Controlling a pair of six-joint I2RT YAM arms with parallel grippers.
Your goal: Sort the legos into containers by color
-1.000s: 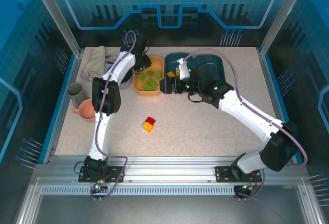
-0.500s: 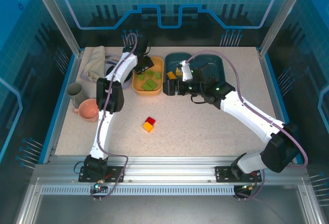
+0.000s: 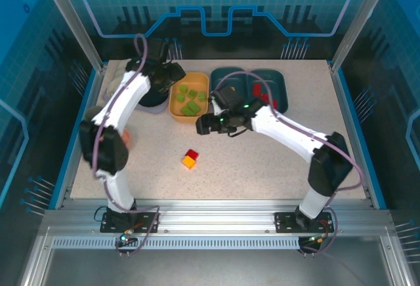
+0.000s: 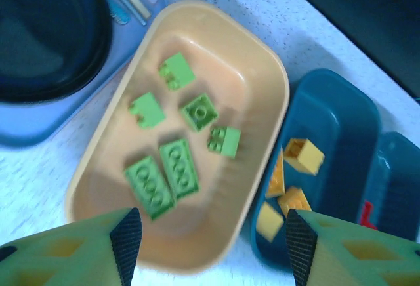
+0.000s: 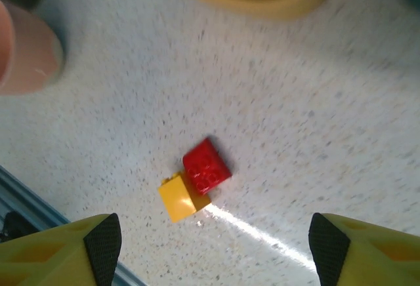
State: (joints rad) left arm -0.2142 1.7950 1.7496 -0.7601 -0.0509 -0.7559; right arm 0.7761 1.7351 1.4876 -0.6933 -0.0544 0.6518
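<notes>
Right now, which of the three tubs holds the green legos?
The orange-yellow tub, the leftmost of the three. Six green legos lie in it, while the middle teal tub holds yellow legos and the right teal tub holds red ones.

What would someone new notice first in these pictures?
A red brick and a yellow brick lie touching, alone on the speckled table, near the open right gripper. Farther back, the orange-yellow tub holds six lime green bricks.
</notes>
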